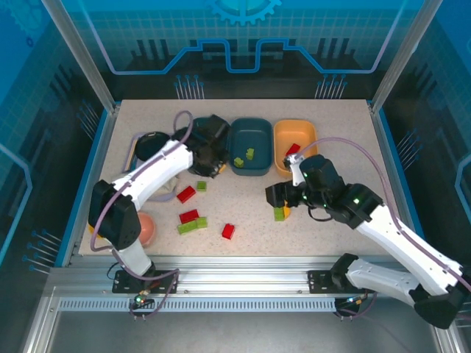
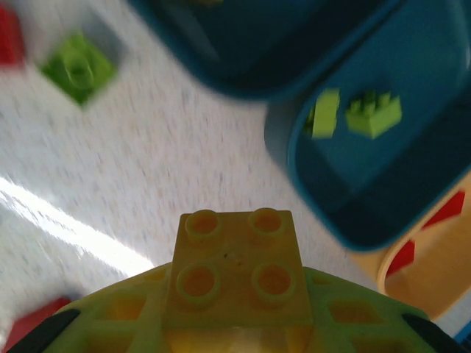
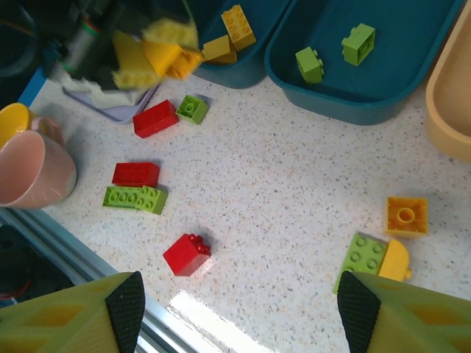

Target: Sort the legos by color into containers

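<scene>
1. Left end effector (image 2: 235, 323) is closed narrow on a yellow brick (image 2: 235, 268), studs up, near the left teal tray (image 3: 249, 70). That tray already has yellow bricks (image 3: 237, 26), so it's the likely drop spot.
2. Right end effector (image 3: 235, 312) is wide open and holds nothing. It hovers over the worktop (image 3: 294, 184) above a green brick (image 3: 360, 257) touching a yellow piece (image 3: 396, 261) — looks lined up for a pick.
3. Middle teal tray (image 3: 353, 103) holds two greens (image 3: 358, 43); orange tray (image 1: 302, 131) holds two reds (image 1: 293, 149).
4. Loose reds (image 3: 154, 118) and a green strip (image 3: 135, 198) lie unsorted — job looks roughly half done.
</scene>
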